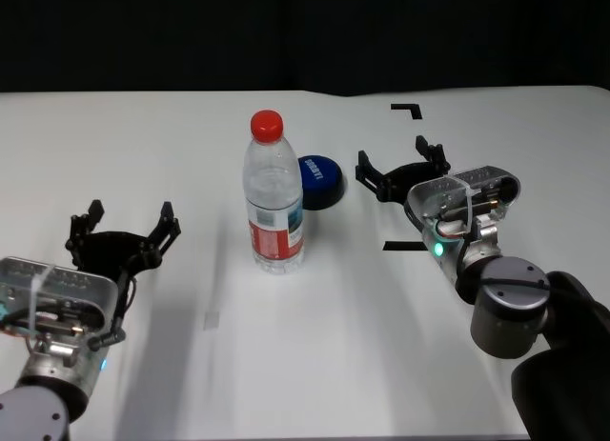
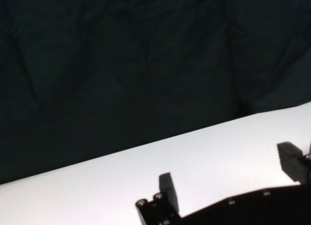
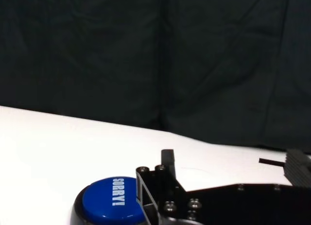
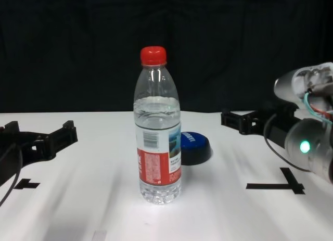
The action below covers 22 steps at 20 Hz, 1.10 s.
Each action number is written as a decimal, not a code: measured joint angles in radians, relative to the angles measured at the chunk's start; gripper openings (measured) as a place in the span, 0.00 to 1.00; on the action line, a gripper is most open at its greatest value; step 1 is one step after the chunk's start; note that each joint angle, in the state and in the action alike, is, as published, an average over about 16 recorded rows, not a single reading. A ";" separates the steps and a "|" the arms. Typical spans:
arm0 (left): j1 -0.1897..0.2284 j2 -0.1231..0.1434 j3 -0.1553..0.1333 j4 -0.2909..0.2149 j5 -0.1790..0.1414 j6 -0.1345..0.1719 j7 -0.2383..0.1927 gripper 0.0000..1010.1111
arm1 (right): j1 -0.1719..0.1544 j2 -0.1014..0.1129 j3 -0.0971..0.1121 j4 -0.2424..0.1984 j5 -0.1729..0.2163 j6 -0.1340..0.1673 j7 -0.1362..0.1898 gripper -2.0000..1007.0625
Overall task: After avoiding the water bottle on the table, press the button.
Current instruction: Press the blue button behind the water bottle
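With the button [image 1: 320,181] sitting on the table [image 1: 315,346] just behind the upright water bottle [image 1: 274,198], the wide-spread right claw [image 1: 400,173] beside it should slide leftward and press down, avoiding the bottle.

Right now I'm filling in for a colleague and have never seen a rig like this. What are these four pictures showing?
It is a two-armed robot at a white table. One picture comes from its head, one from its chest, one from each wrist. On the table stand a water bottle with a red cap and, just behind it, a low blue button. The right gripper, open, is beside the button on its right, holding nothing. The left gripper, also open and empty, is off to the bottle's left.
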 joint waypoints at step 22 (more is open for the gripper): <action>0.000 0.000 0.000 0.000 0.000 0.000 0.000 0.99 | 0.064 -0.017 -0.022 0.092 -0.025 0.021 0.006 1.00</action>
